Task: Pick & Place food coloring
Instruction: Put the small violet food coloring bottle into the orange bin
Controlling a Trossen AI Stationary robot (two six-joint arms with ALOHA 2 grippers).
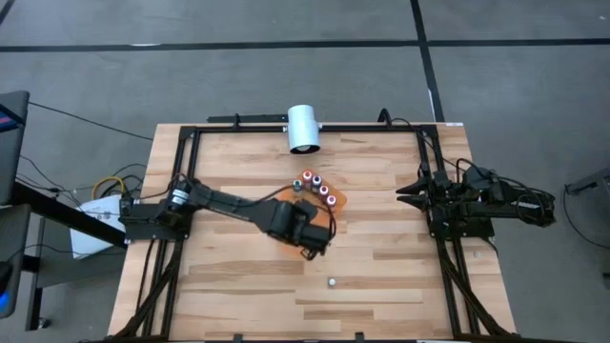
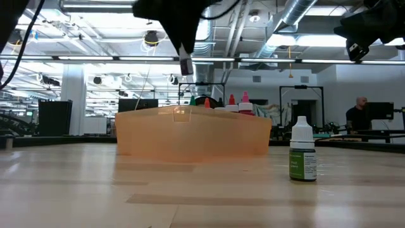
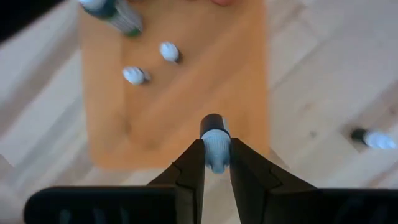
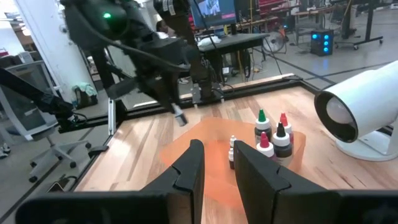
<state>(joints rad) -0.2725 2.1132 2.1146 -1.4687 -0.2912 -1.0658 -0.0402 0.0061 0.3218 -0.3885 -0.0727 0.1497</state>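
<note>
Over the near edge of the orange sheet (image 1: 329, 202) your left pincer (image 3: 215, 163) is clamped tight on one food coloring bottle (image 3: 214, 144), its dark body pointing out past the fingertips. You are in the carry-and-place step, as I read it: the bottle is lifted, and the next move calls for lowering it upright onto a bare patch of sheet, clear of the bottles already standing there (image 1: 315, 186), before letting go.

Your right pincer (image 4: 214, 163) waits at the counter's (image 1: 238, 286) right edge; its fingers stand a little apart, and nothing shows between them.

From above, the arm hides the held bottle entirely; the other views show the grip. The low view gives you what the others barely show: a lone green-labelled bottle (image 2: 302, 151) standing upright on the counter, apart from the sheet, probably your next pickup.
</note>
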